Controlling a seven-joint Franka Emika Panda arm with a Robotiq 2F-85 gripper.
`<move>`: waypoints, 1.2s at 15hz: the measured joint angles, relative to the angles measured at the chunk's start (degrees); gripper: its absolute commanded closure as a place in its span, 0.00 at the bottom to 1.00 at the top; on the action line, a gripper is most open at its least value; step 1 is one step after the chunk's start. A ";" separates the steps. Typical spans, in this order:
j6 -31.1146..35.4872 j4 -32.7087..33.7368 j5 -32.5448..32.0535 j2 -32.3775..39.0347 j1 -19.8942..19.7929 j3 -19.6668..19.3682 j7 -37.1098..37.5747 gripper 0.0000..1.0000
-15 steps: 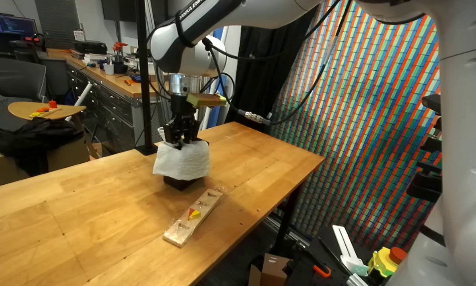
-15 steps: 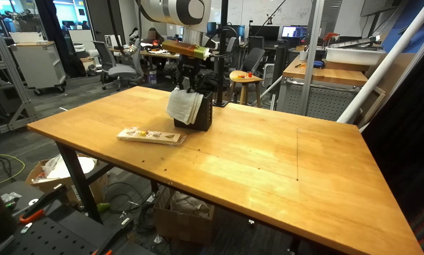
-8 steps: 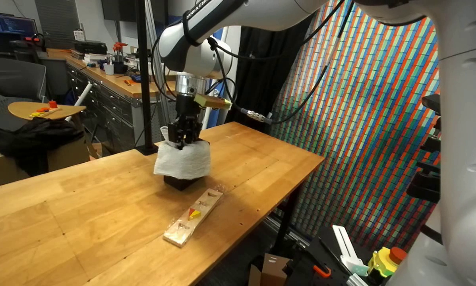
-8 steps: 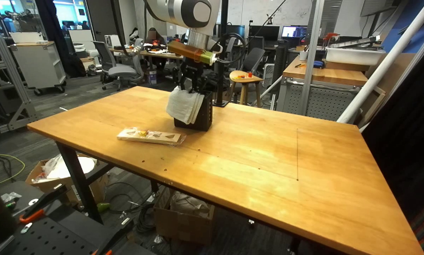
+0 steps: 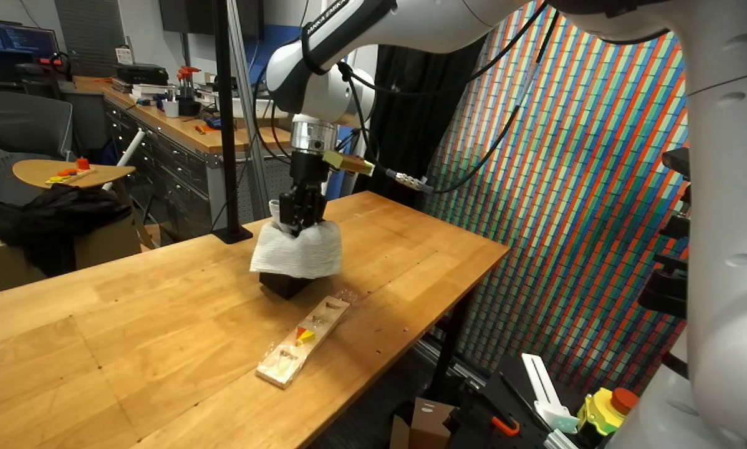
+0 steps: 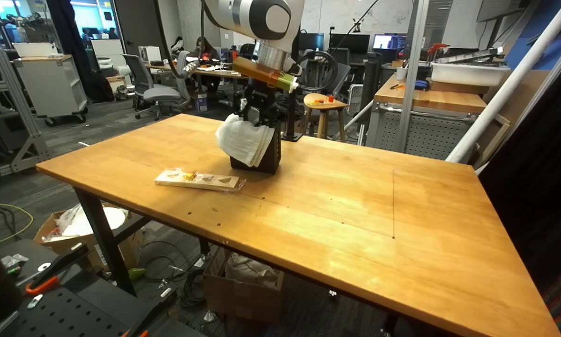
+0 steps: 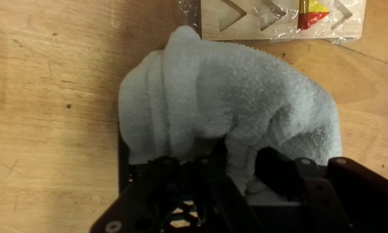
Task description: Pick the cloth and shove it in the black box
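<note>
The white cloth (image 5: 298, 252) is draped over the top and one side of the black box (image 5: 284, 285); both also show in the other views, the cloth (image 6: 245, 139) hanging down the front of the box (image 6: 272, 154). My gripper (image 5: 297, 229) points down at the top of the box. In the wrist view my gripper (image 7: 241, 157) has a bunched fold of the cloth (image 7: 229, 87) pinched between its dark fingers. The box (image 7: 124, 158) shows only as a dark edge there. How much cloth lies inside the box is hidden.
A wrapped wooden puzzle board (image 5: 280, 368) with red and yellow pieces lies on the wooden table (image 5: 180, 312) close to the box. A black post (image 6: 291, 93) stands on the table right behind the box.
My gripper has stayed closed on the cloth and tilted, its upper part shifting right in both exterior views. The cloth has shifted with it and bulges further out from the box side. The box has barely moved.
</note>
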 measured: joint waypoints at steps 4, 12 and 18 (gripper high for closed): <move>-1.71 -0.01 0.02 0.02 -0.37 0.00 -1.06 0.89; -2.50 0.04 -2.09 -0.69 -0.36 -0.15 -1.02 0.87; -2.66 -0.01 -4.92 -2.47 -0.20 -0.25 -0.43 0.31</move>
